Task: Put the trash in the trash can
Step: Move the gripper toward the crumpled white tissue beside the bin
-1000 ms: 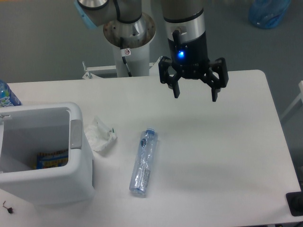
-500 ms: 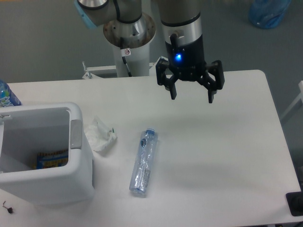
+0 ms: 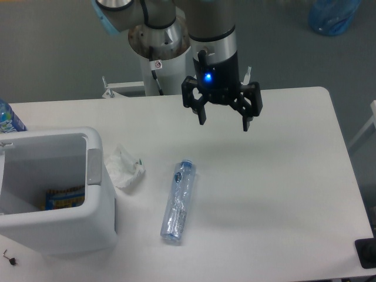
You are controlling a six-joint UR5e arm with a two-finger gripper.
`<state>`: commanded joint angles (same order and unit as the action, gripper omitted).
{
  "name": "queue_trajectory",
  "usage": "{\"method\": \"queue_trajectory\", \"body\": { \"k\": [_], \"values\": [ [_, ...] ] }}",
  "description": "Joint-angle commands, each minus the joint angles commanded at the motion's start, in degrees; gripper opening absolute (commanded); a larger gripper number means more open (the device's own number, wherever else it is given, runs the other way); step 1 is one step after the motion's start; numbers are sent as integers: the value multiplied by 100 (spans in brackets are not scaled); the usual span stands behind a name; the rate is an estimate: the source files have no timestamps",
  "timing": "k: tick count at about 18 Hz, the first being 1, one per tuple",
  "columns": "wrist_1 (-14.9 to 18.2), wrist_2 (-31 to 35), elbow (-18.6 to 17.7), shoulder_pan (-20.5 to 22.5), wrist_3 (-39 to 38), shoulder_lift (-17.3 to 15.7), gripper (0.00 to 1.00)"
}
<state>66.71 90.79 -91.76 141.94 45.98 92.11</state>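
Observation:
A crumpled white tissue wad (image 3: 123,168) lies on the table right beside the trash can's grey tab. A flattened clear plastic bottle (image 3: 178,200) with a blue cap lies lengthwise near the table's middle. The white boxy trash can (image 3: 101,218) stands at the front left, and a colourful wrapper shows at its bottom. My gripper (image 3: 224,121) hangs open above the table's back middle, up and to the right of the bottle, with nothing between its fingers.
An upright blue-labelled bottle (image 3: 8,119) peeks in at the left edge behind the bin. The robot's base column (image 3: 160,47) rises behind the table. A blue bag (image 3: 332,16) lies on the floor at the top right.
The open gripper has shifted left, toward the bottle's side of the table. The tissue, bottle and bin have not moved.

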Motion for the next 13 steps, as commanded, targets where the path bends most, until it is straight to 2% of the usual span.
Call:
{"method": "queue_trajectory", "body": {
  "k": [5,9,13],
  "values": [
    [17,0,-149,-140,-800,-18,100],
    [18,-17,-658,-316,-915,-140,100],
    [79,-113,-931,-483,-1213,-123,100]
  ]
}}
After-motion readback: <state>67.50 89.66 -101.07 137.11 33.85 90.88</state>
